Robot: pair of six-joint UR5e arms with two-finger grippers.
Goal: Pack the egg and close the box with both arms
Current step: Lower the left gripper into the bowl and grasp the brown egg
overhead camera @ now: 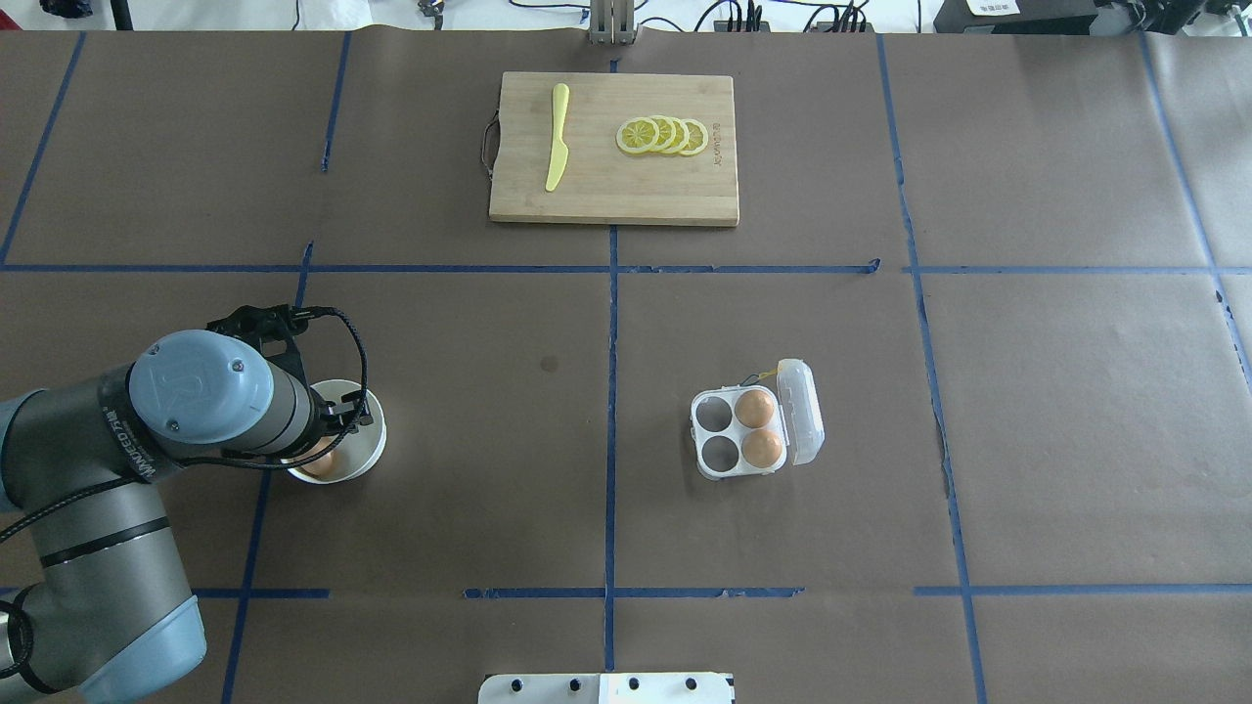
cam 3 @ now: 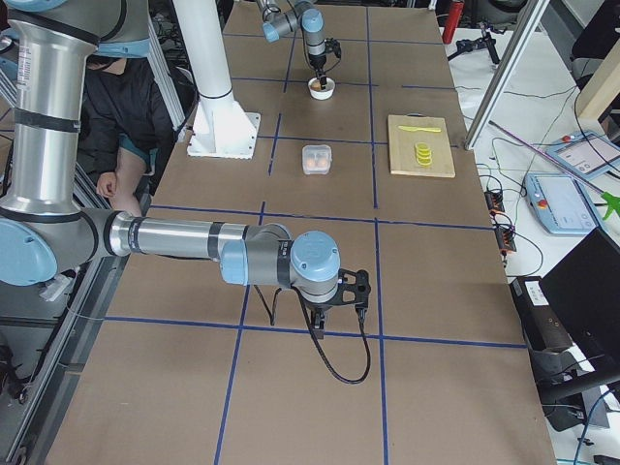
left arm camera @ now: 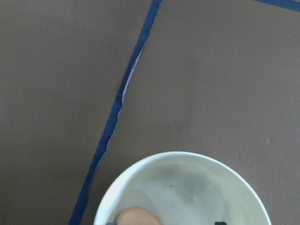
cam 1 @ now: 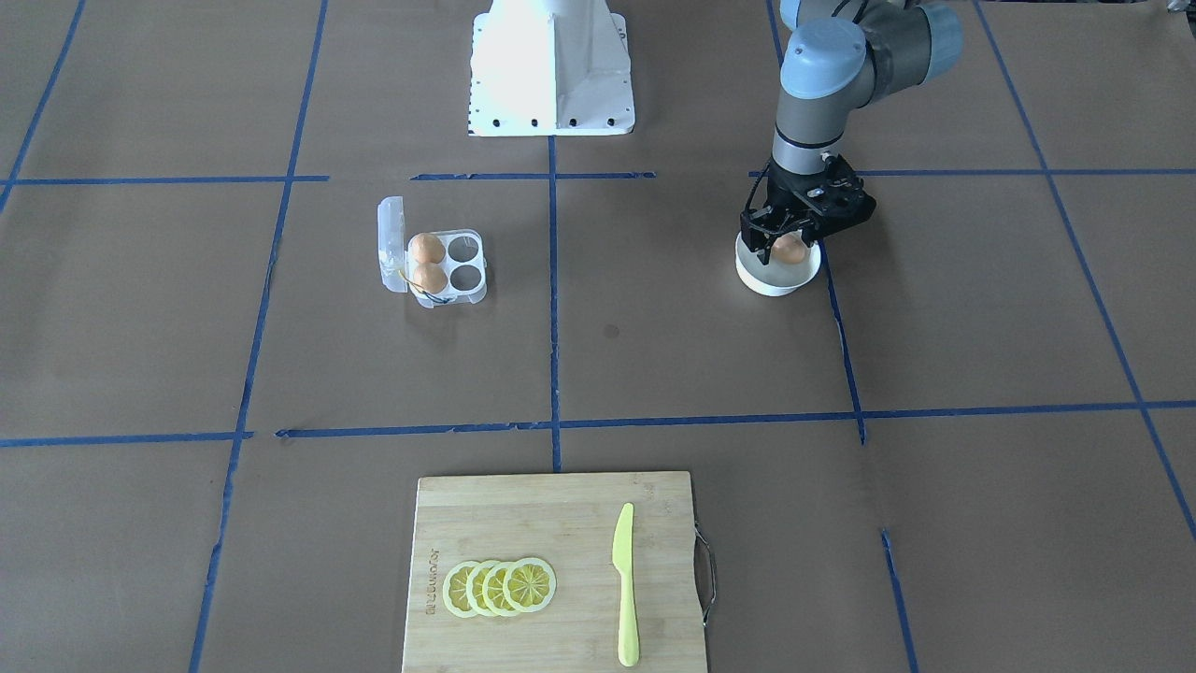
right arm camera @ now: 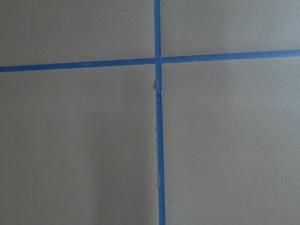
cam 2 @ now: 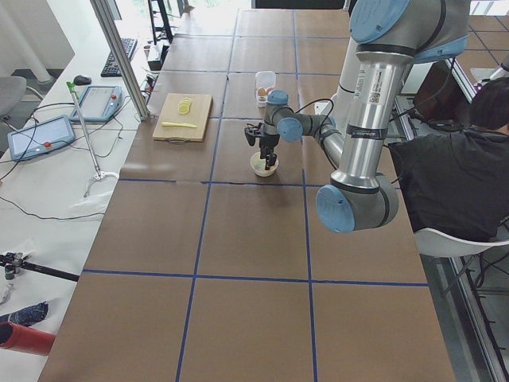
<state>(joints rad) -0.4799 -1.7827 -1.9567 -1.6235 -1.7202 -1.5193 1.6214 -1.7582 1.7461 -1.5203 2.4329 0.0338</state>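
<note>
The left gripper [cam 1: 783, 243] hangs in the white bowl [cam 1: 775, 288], its fingers spread around the egg [cam 1: 790, 250]. The box [cam 1: 391, 245] lies open. For the right gripper [cam 3: 337, 294], I cannot tell.

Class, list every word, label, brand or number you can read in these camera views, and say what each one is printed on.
No text here can be read with certainty.
cutting board: a burnt-in brand mark along one short edge, too blurred to read.
left arm: a line of lettering on the grey link and an emblem on the blue joint cap, both too small to read.
</note>
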